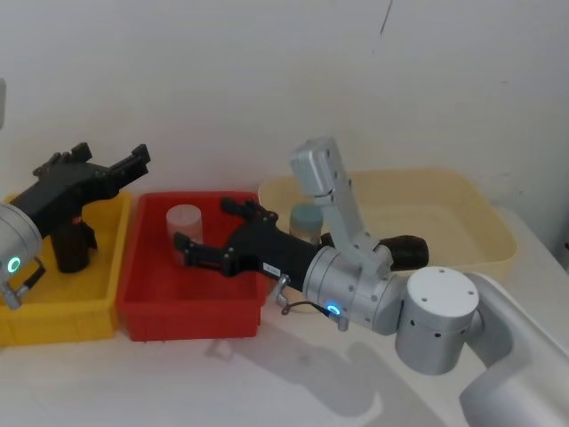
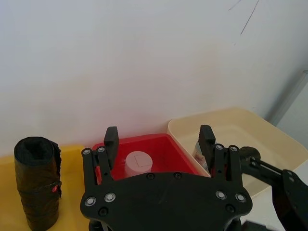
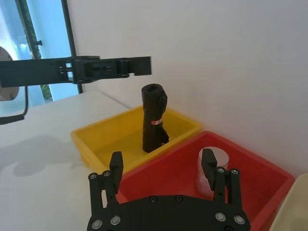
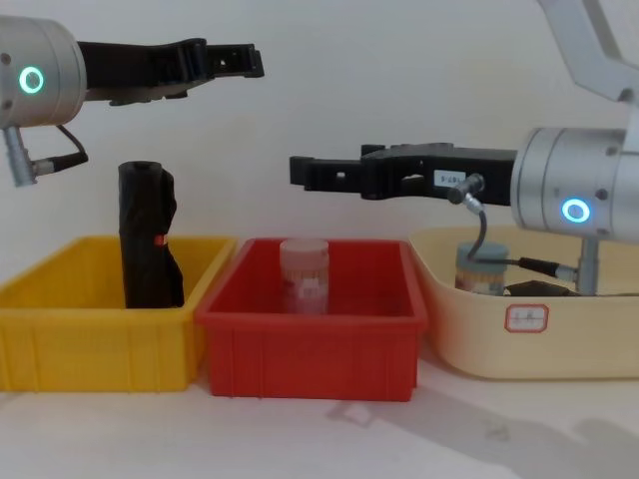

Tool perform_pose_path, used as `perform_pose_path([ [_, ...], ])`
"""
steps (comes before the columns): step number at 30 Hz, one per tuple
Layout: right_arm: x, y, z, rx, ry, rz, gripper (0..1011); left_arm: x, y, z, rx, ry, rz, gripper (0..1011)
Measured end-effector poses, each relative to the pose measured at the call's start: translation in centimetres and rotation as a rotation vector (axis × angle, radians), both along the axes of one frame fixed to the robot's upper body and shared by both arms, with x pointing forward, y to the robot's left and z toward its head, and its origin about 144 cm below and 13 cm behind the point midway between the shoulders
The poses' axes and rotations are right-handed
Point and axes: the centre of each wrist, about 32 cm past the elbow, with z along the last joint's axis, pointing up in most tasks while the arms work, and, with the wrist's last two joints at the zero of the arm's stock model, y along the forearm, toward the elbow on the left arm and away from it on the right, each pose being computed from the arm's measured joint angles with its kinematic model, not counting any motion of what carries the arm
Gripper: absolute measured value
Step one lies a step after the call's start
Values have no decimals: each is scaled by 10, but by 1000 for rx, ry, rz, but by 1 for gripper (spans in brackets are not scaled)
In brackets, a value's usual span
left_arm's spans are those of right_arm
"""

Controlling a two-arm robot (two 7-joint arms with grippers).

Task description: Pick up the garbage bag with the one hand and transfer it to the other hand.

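The garbage bag [image 1: 71, 242] [image 4: 148, 239] [image 2: 37, 185] [image 3: 154, 118] is a black rolled plastic bundle with a small red mark. It stands upright in the yellow bin [image 1: 62, 322] [image 4: 100, 344]. My left gripper [image 1: 114, 153] [image 4: 250, 58] [image 2: 159, 137] hovers above it, open and empty, with its fingertips reaching past the roll toward the red bin. Over the red bin [image 1: 191, 313] [image 4: 310, 349], my right gripper [image 1: 209, 224] [image 4: 298, 170] [image 3: 161, 163], the one with the white label, is level, open and holding nothing. It points toward the left arm.
A translucent white cup [image 1: 184, 222] [image 4: 305, 274] stands in the red bin under the right gripper. The beige tub [image 1: 493, 253] [image 4: 529, 349] at right holds a teal-lidded jar [image 1: 305, 222] [image 4: 482, 264]. A wall rises close behind the bins.
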Motion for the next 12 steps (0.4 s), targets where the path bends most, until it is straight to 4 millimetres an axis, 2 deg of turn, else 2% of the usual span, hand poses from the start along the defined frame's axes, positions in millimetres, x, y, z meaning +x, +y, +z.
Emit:
perform_pose_path([
  [12, -6, 8, -3, 5, 7, 19, 1000, 0, 0, 0, 0, 0, 0, 1001],
])
